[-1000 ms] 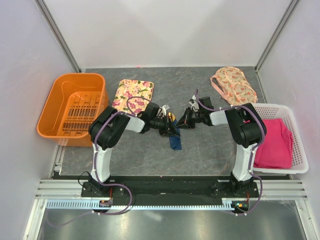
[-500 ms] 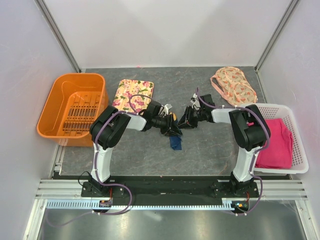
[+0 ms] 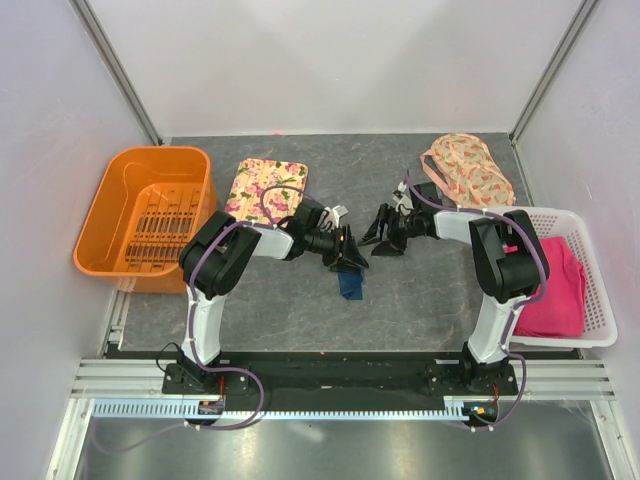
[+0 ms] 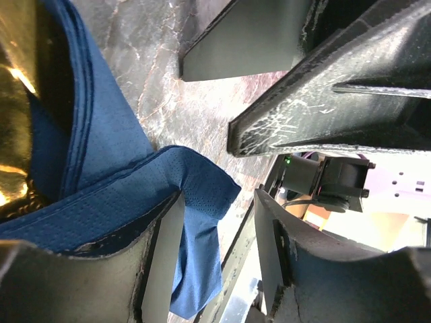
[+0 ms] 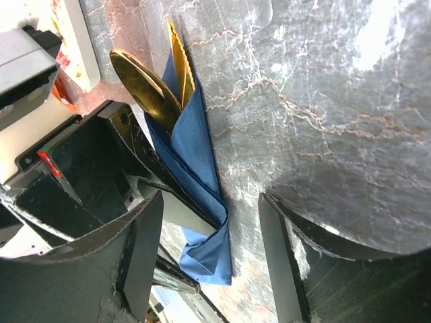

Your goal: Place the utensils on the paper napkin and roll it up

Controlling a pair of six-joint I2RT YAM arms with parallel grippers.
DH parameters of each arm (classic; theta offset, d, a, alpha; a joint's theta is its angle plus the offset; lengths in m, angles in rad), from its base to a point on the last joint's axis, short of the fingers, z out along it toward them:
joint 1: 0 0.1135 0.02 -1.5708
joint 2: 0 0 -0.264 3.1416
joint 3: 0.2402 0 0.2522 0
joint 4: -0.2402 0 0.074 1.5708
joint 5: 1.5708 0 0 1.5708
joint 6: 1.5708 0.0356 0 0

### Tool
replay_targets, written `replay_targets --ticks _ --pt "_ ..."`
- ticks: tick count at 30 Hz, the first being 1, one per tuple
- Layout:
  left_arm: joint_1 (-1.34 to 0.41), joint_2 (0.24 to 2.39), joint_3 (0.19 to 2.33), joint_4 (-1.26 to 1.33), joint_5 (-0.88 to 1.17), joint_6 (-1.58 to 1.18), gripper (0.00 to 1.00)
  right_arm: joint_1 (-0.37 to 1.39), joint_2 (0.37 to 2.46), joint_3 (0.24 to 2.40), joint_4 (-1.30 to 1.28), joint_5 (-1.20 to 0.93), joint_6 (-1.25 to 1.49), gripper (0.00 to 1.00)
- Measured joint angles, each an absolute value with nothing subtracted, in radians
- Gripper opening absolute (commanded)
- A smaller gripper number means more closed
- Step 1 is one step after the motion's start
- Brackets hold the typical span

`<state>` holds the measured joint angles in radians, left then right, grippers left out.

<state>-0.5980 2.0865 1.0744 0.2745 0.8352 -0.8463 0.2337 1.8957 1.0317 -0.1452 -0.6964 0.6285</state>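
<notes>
Paper napkin (image 3: pixel 350 284): dark blue, folded lengthwise around the utensils (image 5: pixel 143 79) and lying mid-table between the two arms. Its loose near end points toward the bases.
Utensils: a gold spoon bowl and a pointed gold tip stick out of the wrap's far end; the rest is covered.
Left gripper (image 3: pixel 346 252): over the roll's far part, fingers apart, one finger touching a napkin fold, nothing pinched.
Right gripper (image 3: pixel 382 228): just right of the roll and apart from it, fingers spread wide and empty.
Room: bare grey table (image 3: pixel 420 300) runs from the roll's near and right sides to the white basket (image 3: pixel 598 300). The orange bin (image 3: pixel 150 215) and floral tray (image 3: pixel 268 188) are to the left, and a floral pouch (image 3: pixel 468 172) lies far right.
Change: since a second ago the right gripper has backed off rightward and farther away, leaving a gap between the two arms' fingertips. The napkin stayed put.
</notes>
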Motion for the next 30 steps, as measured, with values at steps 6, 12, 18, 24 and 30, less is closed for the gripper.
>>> replay_targets --ticks 6,12,18,24,30 --pt "-0.598 2.086 1.079 0.265 0.841 -0.822 0.54 0.240 1.930 1.057 -0.142 -0.718 0.631 0.60" --pt "-0.598 2.086 1.080 0.260 0.842 -0.806 0.53 0.250 1.934 1.050 -0.137 -0.730 0.618 0.59" --pt "-0.598 2.086 1.081 0.259 0.844 -0.796 0.52 0.252 1.932 1.028 -0.131 -0.763 0.589 0.57" --pt "-0.598 2.086 1.081 0.254 0.843 -0.783 0.49 0.262 1.930 0.996 -0.141 -0.793 0.556 0.43" --pt "-0.598 2.086 1.082 0.245 0.842 -0.775 0.48 0.265 1.926 0.967 -0.157 -0.802 0.532 0.21"
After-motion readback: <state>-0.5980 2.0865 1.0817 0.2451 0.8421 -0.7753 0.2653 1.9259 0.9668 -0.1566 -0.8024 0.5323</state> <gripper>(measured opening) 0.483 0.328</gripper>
